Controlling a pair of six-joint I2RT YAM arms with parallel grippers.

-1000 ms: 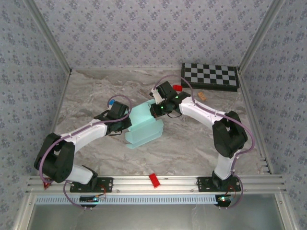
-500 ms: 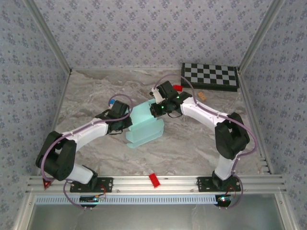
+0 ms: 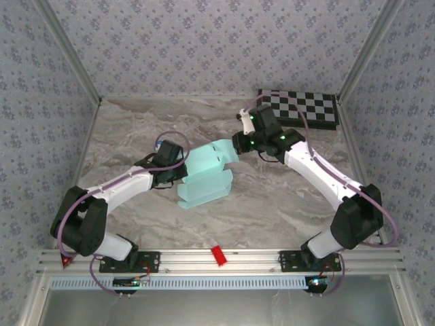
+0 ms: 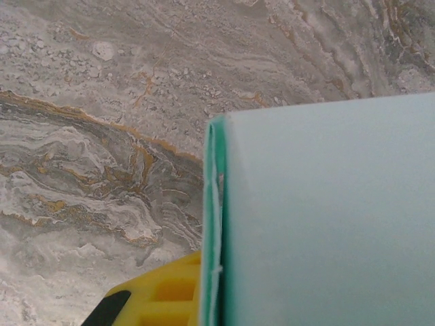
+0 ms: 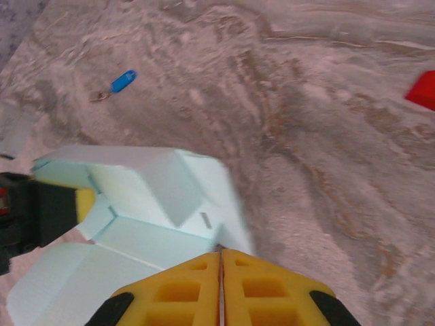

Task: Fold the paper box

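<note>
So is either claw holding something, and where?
The left gripper pinches the paper box by a side edge. The right gripper is shut; whether it grips a flap cannot be told.

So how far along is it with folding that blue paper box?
Partway. Done: the paper box has creased panels, some folded up off the table. In hand: the left gripper pinches its left edge, while the right gripper, fingers together, is toward its far-right corner; a grip there cannot be told. Left: panels and flaps lie open, so no closed box yet.
</note>
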